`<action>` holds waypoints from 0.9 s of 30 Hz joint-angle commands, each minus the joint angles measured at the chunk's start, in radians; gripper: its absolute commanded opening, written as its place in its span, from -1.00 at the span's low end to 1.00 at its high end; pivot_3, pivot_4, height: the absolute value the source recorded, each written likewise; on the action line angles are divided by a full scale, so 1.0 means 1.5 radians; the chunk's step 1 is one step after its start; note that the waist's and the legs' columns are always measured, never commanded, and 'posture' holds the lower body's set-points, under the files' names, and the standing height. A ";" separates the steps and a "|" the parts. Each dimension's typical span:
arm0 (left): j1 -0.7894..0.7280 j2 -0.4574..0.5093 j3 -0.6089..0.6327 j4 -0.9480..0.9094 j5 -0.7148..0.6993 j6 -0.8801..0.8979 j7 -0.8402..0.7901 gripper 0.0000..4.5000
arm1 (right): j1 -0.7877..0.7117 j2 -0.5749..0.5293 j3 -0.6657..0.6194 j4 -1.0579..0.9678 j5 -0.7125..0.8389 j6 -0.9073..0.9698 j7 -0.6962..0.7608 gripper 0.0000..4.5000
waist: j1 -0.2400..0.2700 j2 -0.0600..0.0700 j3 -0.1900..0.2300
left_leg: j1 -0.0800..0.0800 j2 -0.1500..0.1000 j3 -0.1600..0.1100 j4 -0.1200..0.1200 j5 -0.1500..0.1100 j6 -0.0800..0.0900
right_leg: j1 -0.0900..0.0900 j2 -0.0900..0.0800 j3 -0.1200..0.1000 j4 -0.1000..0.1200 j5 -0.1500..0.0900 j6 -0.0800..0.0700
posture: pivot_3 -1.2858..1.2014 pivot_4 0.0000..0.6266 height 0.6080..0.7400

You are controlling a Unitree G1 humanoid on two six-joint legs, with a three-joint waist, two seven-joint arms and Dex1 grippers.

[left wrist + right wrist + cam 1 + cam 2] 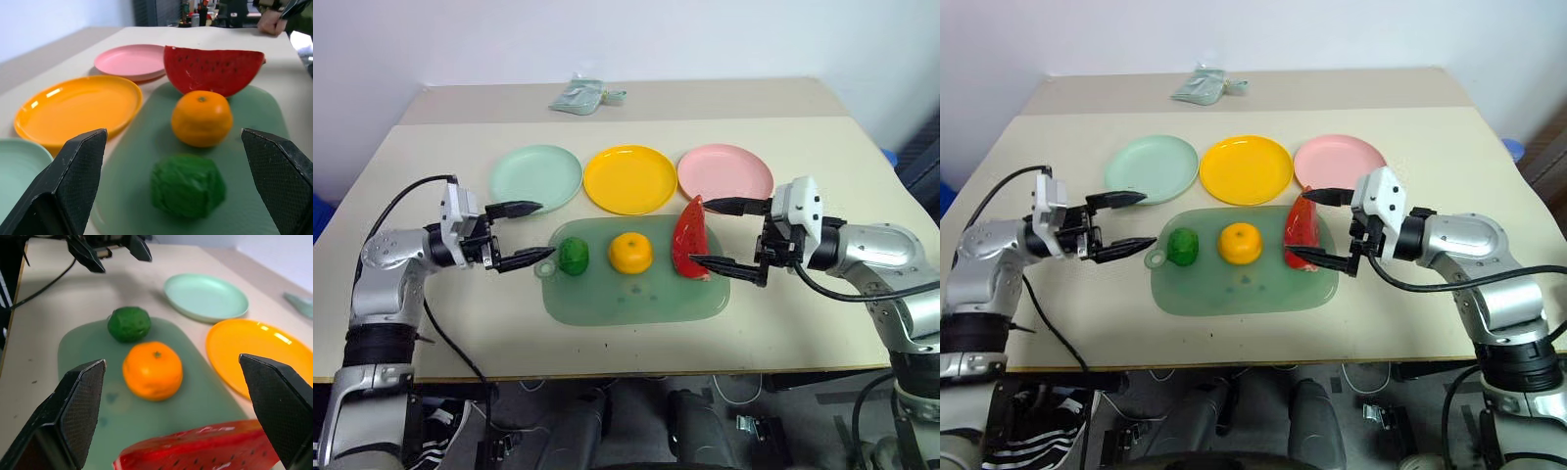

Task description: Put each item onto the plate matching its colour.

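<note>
A: The left end effector [530, 234] is hanging released, fingers spread wide and carrying nothing, just off the left end of the green board [636, 299], tips pointing at the dark green lump [573, 255].

B: And the right end effector [722, 235] is mirroring it, also released and gripping nothing, sitting at the board's right end with one black finger [717, 263] lying just in front of the red watermelon wedge [690, 240]. I can't tell whether it's touching.

A: Working outward, all three toy foods are lying on the board in a row: the lump at the left end, the orange fruit [630, 252] in the middle, the wedge standing on its curved side at the right end.

B: Behind the board, toward the bench's far edge, three plates are lining up side by side: the mint green plate [535, 176] on the left, the yellow plate [629, 178] in the centre, the pink plate [725, 173] on the right. The wedge's tip is reaching close to the pink one.

A: Farther out, a small pale-green pouch [578, 96] is lying near the far edge of the bench [822, 294].
</note>
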 commanded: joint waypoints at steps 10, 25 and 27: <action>-0.051 0.009 0.000 -0.006 -0.007 0.006 -0.003 1.00 | 0.006 0.000 -0.021 -0.035 0.007 -0.004 -0.016 0.98 | -0.002 0.000 0.000 | 0.000 0.000 0.000 0.000 0.000 0.000 | 0.000 0.000 0.000 0.000 0.000 0.001 | 0.03 -0.52 1.00; -0.056 0.004 -0.007 -0.009 0.019 -0.013 0.007 1.00 | 0.045 0.000 -0.038 -0.095 0.026 0.028 -0.046 0.98 | -0.002 0.000 0.000 | 0.000 0.000 0.000 0.000 0.000 0.000 | 0.000 0.000 0.000 0.000 0.001 0.001 | 0.03 -0.52 1.00; -0.070 -0.003 -0.012 0.010 0.040 -0.025 0.033 1.00 | 0.045 0.003 -0.032 -0.084 0.014 0.022 -0.051 0.98 | -0.001 0.000 0.000 | 0.000 0.000 0.000 0.000 0.000 0.000 | 0.000 0.000 0.000 0.000 0.001 0.001 | 0.03 -0.52 1.00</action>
